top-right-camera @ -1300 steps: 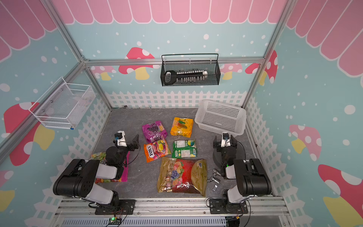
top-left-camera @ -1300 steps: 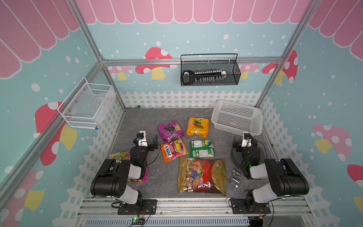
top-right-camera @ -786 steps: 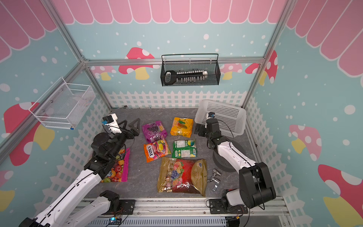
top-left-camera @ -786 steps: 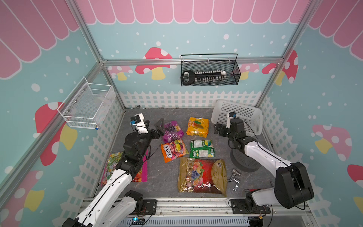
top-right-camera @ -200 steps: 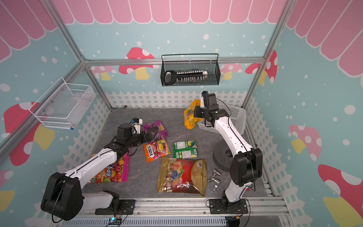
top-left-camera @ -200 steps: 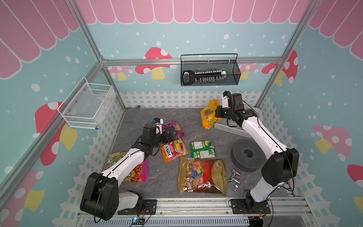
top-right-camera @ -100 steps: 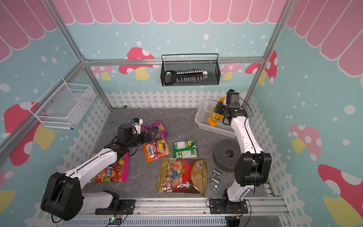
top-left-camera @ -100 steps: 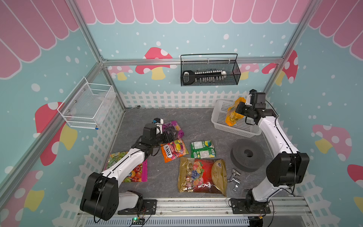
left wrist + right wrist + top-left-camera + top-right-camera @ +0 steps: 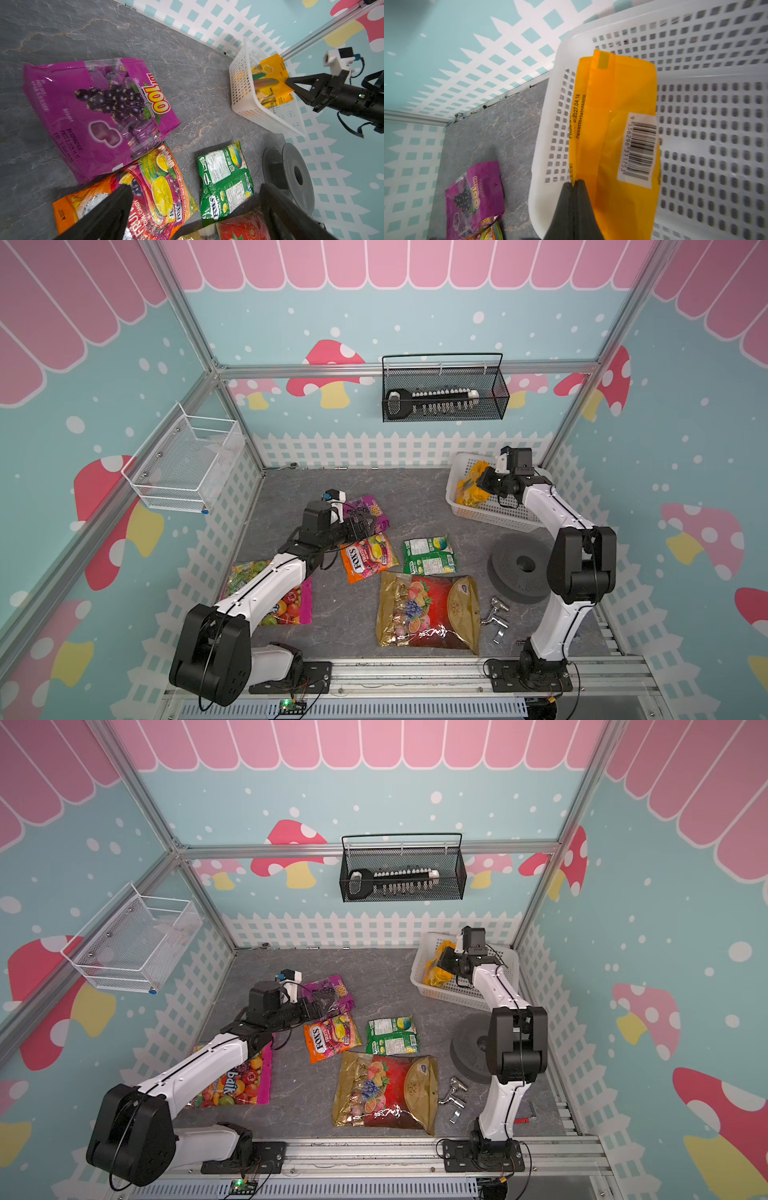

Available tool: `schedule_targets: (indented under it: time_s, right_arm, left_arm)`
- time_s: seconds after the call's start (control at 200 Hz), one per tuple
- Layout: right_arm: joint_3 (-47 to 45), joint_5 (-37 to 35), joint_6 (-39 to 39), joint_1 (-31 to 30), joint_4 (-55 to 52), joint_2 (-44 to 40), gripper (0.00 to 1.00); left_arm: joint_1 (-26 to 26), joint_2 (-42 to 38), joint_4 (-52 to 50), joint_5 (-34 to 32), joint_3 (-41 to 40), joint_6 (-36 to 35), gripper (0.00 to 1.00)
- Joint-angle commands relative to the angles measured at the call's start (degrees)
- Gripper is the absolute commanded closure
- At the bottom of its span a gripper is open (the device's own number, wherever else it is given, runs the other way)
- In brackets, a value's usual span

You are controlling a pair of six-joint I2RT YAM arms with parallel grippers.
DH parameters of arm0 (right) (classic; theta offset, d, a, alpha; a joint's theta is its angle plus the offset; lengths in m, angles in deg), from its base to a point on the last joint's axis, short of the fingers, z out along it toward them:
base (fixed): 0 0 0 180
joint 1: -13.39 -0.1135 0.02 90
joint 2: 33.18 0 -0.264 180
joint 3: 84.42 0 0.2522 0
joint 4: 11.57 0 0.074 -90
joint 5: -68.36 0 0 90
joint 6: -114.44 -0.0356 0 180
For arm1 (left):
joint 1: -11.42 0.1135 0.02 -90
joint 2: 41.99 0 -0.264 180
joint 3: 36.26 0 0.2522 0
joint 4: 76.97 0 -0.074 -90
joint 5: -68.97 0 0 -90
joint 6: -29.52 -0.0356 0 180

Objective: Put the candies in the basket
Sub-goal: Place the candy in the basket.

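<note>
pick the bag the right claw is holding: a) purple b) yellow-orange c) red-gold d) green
B: the right claw is shut on an edge of the yellow-orange bag, which hangs partly inside the basket.

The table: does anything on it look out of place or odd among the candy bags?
Yes: small shiny metal parts lie beside the large red-gold bag, and a dark grey perforated disc sits near the basket. Neither is candy. No bag looks torn or spilled.
</note>
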Motion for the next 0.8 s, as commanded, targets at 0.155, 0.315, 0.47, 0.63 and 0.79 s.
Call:
schedule_targets:
  time_s: [0.155,0.315,0.47,0.63,0.79]
  right_arm:
    - [4.26,11.85,-2.44,-8.12,9.61,2.90,1.00]
    - [2.84,16.98,-4.06,-10.59,13.07,3.58,1.00]
    - [0.33,20.62,-4.50,-10.88,16.03,2.20,1.00]
    - [-0.01,12.11,0.35,-10.19,9.93,0.81,1.00]
    - [1.14,7.31,5.97,-8.65,4.76,4.45,1.00]
  left_arm:
    - [0.01,-0.39,-0.15,-1.28,-0.39,0.24,0.01]
    - [0.10,-0.15,-0.15,-1.16,-0.36,0.32,0.01]
    - [0.29,-0.05,-0.15,-1.33,-0.32,0.24,0.01]
    - [0.39,0.50,-0.12,-0.91,-0.13,0.32,0.01]
    - [0.39,0.92,-0.15,-0.33,-0.03,0.41,0.01]
